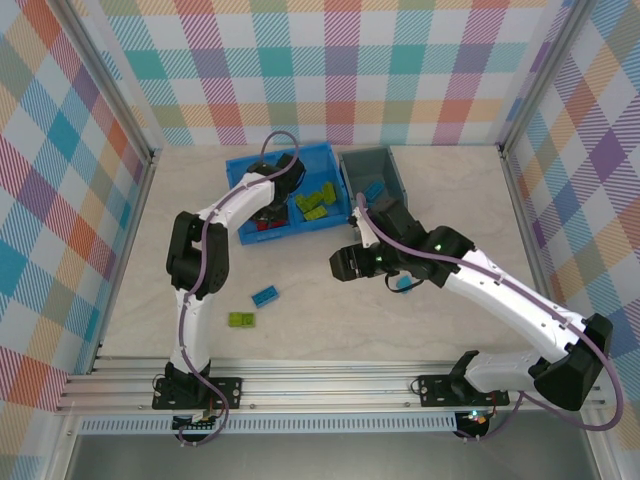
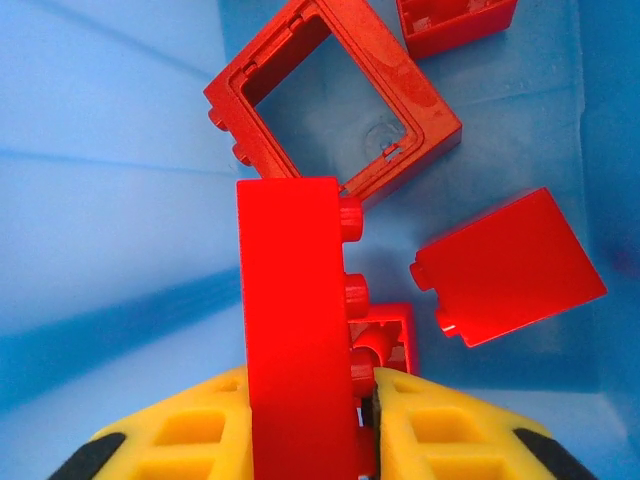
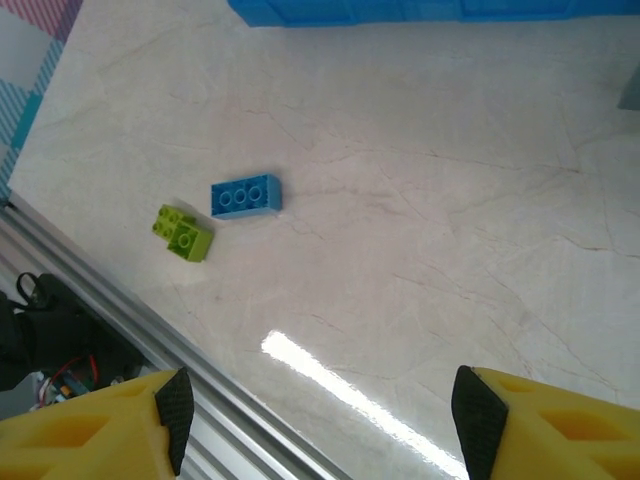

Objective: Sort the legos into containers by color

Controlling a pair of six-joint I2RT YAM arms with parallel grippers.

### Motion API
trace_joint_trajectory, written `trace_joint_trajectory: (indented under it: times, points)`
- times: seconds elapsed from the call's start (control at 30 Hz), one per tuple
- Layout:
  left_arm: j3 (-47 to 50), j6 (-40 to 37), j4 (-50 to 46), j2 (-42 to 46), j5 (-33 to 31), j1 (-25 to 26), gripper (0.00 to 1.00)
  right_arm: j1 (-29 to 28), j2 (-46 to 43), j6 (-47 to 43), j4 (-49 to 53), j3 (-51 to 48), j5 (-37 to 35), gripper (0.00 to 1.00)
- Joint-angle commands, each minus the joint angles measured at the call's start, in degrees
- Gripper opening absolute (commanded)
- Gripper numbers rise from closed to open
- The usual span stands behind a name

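My left gripper (image 2: 310,388) hangs inside the left compartment of the blue container (image 1: 238,178), shut on a tall red lego (image 2: 295,320) held upright. Below it lie a red hollow square frame (image 2: 412,98) and three more red legos (image 2: 510,265). The bin's right compartment holds lime green legos (image 1: 315,203). The dark grey container (image 1: 385,165) holds blue legos (image 1: 375,188). My right gripper (image 3: 315,420) is open over bare table, with nothing between its fingers. On the table to its left lie a blue lego (image 3: 245,196) and a lime green lego (image 3: 183,232).
Another blue lego (image 1: 403,283) lies on the table beside the right arm. An aluminium rail (image 1: 330,375) runs along the near table edge. Checkered walls close in the left, back and right sides.
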State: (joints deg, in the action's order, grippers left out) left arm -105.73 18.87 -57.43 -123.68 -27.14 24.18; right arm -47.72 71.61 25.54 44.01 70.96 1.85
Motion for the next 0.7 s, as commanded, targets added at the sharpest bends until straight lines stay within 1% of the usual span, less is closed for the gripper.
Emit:
trace_joint_trajectory:
  times: [0.0, 0.07, 0.2, 0.33, 0.43, 0.5, 0.57, 0.6, 0.67]
  points:
    - [1.41, -1.06, -1.9, 2.54, -1.18, -0.63, 0.35, 0.4, -0.42, 1.83, 1.49, -0.38, -3.63, 0.73]
    - [1.83, -0.99, -1.87, 4.18, -1.12, -0.59, 0.4, 0.92, -0.22, 2.25, 1.86, -0.47, -4.46, 0.74]
    - [1.76, -1.28, -2.2, 7.34, -0.72, -0.28, 0.42, 2.39, -0.26, 2.59, 1.88, -0.95, -4.97, 0.75]
    - [1.36, -0.44, -3.43, 11.13, -1.15, 0.28, 0.41, 3.62, -0.56, 2.83, 2.78, -1.04, -7.14, 0.75]
    - [2.68, 1.2, -3.47, 16.45, 0.13, 1.77, 0.41, 6.48, -1.36, 3.95, 3.74, -2.65, -9.93, 0.75]
    - [5.29, 1.93, -2.78, 22.05, 2.71, 3.69, 0.42, 9.86, -2.06, 5.22, 4.1, -5.37, -10.93, 0.75]
    - [9.74, 3.28, -0.6, 28.35, 7.0, 6.62, 0.44, 13.02, -2.35, 6.7, 4.73, -8.1, -11.46, 0.76]
    - [13.49, 4.15, 2.01, 32.46, 9.84, 8.75, 0.48, 14.45, -2.29, 7.08, 4.92, -9.55, -11.05, 0.77]
    - [21.44, 6.16, 8.62, 40.35, 13.25, 14.18, 0.61, 16.54, -1.82, 7.39, 4.88, -11.93, -10.7, 0.8]
